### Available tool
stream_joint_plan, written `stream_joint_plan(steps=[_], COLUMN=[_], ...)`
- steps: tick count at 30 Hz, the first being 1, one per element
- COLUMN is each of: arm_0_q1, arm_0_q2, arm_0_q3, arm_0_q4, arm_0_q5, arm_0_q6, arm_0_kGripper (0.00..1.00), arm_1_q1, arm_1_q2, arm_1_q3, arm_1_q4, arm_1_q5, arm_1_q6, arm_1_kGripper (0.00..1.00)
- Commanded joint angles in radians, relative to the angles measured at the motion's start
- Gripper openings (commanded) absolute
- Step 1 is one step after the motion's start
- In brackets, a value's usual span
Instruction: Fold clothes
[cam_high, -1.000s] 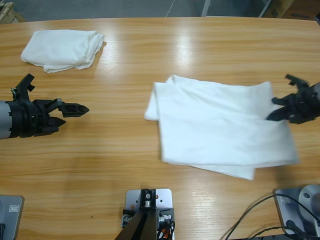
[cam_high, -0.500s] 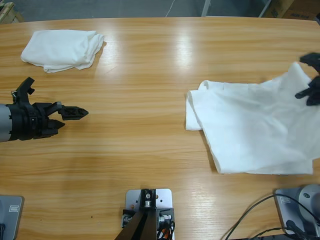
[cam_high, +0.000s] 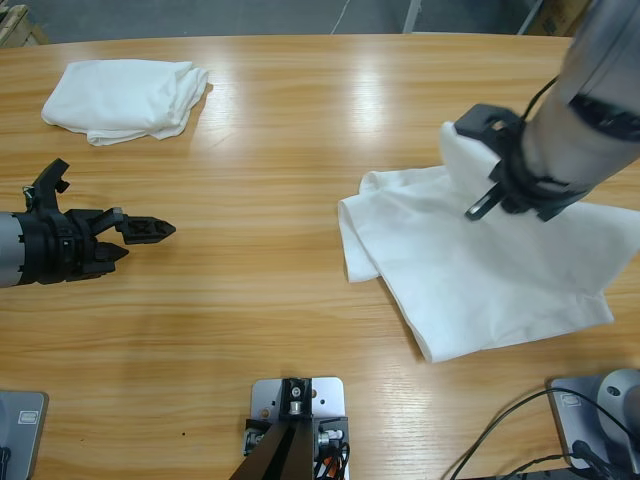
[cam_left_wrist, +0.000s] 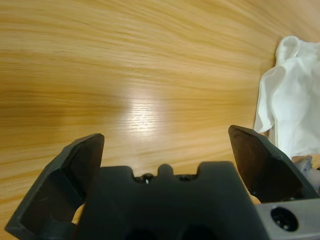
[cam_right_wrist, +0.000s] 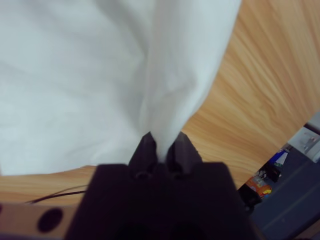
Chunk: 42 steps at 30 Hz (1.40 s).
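Now the table (cam_high: 300, 330) holds the big shirt (cam_high: 490, 270) at right, dragged back toward the middle since a moment ago, its corner lifted. Right gripper (cam_right_wrist: 161, 150) is clamped on that bunched edge, so the pinch may slip or drag the layers crooked. Folded shirt (cam_high: 125, 95) lies far left. Left gripper (cam_high: 150, 228), jaws apart, hasn't moved.

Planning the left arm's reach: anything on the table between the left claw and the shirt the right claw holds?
Nothing. In the high view, only bare table lies between the left claw and the shirt.
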Motion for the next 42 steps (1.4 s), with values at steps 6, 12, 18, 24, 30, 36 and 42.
stream_joint_plan(steps=[6,12,18,24,30,36,42], arm_0_q1=[0.009,0.009,0.009,0.009,0.009,0.009,0.009], arm_0_q2=[0.026,0.016,0.013,-0.018,-0.038,-0.077,-0.088], arm_0_q3=[0.036,0.049,0.054,0.083,0.092,0.128,0.135], arm_0_q4=[-0.012,-0.013,-0.02,-0.02,-0.02,-0.02,-0.02], arm_0_q5=[-0.012,-0.011,-0.011,-0.011,-0.011,-0.008,-0.003], arm_0_q6=[-0.001,-0.003,-0.003,-0.003,-0.003,-0.003,-0.003], arm_0_kGripper=[0.973,0.973,0.973,1.0,1.0,1.0,1.0], arm_1_q1=[0.17,0.206,0.28,0.317,0.33,0.332,0.336], arm_1_q2=[0.162,0.154,0.188,0.22,0.246,0.289,0.296], arm_1_q3=[-0.129,-0.187,-0.231,-0.244,-0.261,-0.295,-0.305], arm_1_q4=[0.059,0.07,0.041,-0.049,-0.127,-0.156,-0.182], arm_1_q5=[0.067,0.1,0.179,0.235,0.28,0.313,0.347], arm_1_q6=[0.141,0.186,0.253,0.294,0.294,0.303,0.334], arm_1_kGripper=[0.0,0.0,0.0,0.0,0.0,0.0,0.0])
